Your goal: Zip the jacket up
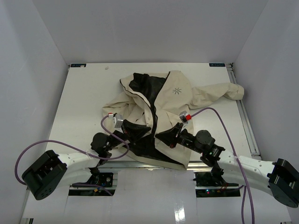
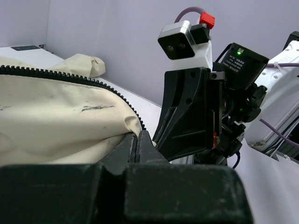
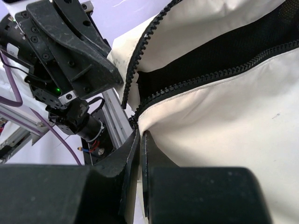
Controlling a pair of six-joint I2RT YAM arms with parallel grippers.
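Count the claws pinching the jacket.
2. The left claw is shut on the jacket's cream cloth beside the zipper teeth. The right claw is shut on its edge at the zipper's lower end.

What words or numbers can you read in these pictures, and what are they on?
No text here is clear enough to read.
Starburst logo on the jacket: a sign only, no letters.
Dark stickers at the table's far corners: too small to read.
Label on the right arm: print too blurred to read.
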